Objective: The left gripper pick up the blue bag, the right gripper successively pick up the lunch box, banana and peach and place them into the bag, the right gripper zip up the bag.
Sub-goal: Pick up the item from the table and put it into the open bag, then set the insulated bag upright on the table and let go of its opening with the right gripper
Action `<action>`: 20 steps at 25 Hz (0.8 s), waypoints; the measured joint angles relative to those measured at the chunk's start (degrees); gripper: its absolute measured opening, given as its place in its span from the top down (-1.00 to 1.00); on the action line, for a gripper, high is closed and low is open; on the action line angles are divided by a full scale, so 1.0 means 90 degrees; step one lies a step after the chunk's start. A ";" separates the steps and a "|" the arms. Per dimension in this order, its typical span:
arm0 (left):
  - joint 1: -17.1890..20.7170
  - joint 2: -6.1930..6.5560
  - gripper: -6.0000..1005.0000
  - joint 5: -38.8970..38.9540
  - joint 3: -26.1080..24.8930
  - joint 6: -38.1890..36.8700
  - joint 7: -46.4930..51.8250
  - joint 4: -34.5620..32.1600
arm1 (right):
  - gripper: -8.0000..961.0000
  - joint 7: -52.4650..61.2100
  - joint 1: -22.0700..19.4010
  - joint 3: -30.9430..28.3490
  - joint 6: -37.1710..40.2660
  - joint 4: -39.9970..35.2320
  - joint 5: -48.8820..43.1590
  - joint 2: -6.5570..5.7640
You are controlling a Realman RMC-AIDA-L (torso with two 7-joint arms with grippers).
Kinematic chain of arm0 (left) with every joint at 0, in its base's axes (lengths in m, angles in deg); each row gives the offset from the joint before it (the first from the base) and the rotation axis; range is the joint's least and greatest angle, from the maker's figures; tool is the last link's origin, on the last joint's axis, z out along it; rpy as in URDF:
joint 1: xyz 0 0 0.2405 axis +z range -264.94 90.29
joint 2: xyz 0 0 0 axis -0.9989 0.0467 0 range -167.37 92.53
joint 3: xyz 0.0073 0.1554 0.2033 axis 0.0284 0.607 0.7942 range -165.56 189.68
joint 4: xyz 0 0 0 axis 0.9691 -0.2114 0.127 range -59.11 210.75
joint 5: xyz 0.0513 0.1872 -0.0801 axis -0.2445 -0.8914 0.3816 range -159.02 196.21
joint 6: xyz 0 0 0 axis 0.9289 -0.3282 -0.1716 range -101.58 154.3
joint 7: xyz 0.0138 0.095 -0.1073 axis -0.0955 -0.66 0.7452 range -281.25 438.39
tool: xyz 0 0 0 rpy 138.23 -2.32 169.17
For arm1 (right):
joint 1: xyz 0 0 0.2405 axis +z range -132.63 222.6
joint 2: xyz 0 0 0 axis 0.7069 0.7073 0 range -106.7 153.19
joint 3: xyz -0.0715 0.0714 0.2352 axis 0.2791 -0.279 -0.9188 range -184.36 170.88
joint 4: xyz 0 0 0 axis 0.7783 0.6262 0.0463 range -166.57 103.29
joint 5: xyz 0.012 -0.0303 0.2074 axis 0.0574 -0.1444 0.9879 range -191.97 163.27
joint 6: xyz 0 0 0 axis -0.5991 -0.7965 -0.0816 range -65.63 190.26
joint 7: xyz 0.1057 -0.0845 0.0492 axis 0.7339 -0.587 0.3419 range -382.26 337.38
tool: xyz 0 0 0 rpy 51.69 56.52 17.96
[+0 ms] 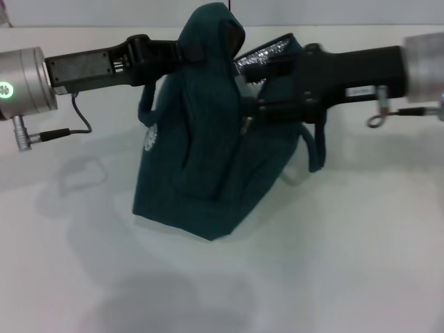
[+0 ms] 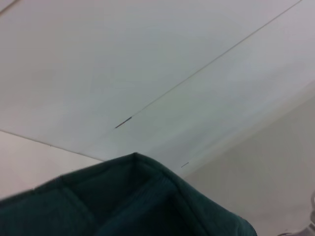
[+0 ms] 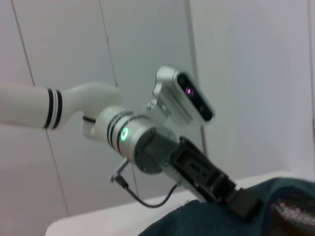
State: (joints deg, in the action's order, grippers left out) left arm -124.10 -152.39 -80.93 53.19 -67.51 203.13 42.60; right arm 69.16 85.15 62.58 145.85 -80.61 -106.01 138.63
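Observation:
The blue bag [image 1: 208, 173] hangs upright at the middle of the white table, its lower edge near the surface. My left gripper [image 1: 186, 50] comes in from the left and is shut on the bag's bunched top. My right gripper [image 1: 253, 90] reaches in from the right at the bag's mouth, beside the silver lining [image 1: 267, 52] and above a small zip pull [image 1: 246, 126]. The left wrist view shows mostly pale wall, with teal bag fabric [image 2: 133, 196] along the bottom. In the right wrist view the left gripper [image 3: 241, 204] grips the bag [image 3: 197, 223]. The lunch box, banana and peach are out of view.
The white table [image 1: 333, 263] spreads around the bag. A thin cable [image 1: 62, 132] loops under the left wrist, and a loose bag handle [image 1: 316, 149] dangles below the right arm. A pale wall stands behind.

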 joint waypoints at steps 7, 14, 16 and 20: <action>0.0016 -0.0014 0.90 -0.0038 0.0000 0.0011 -0.0020 0.0000 | -0.26 -0.0822 -0.1073 -0.0966 0.0822 -0.0290 0.0554 0.0005; 0.0096 -0.0019 0.90 -0.0043 -0.0028 0.0015 -0.0021 0.0005 | -0.37 -0.1316 -0.1909 -0.1502 0.1084 -0.0163 0.0823 -0.0042; 0.0100 -0.0027 0.90 -0.0044 -0.0033 0.0016 -0.0022 0.0010 | -0.38 -0.1529 -0.2109 -0.1504 0.0986 0.0049 0.0805 -0.0041; 0.0110 -0.0038 0.90 -0.0045 -0.0037 0.0033 -0.0022 0.0082 | -0.38 -0.1989 -0.2278 -0.1486 0.0358 0.0645 0.0636 -0.0043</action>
State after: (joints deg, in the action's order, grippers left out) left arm -123.11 -152.73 -81.34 52.86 -67.21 202.93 43.34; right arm 51.25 64.65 49.20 149.08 -74.81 -100.29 138.25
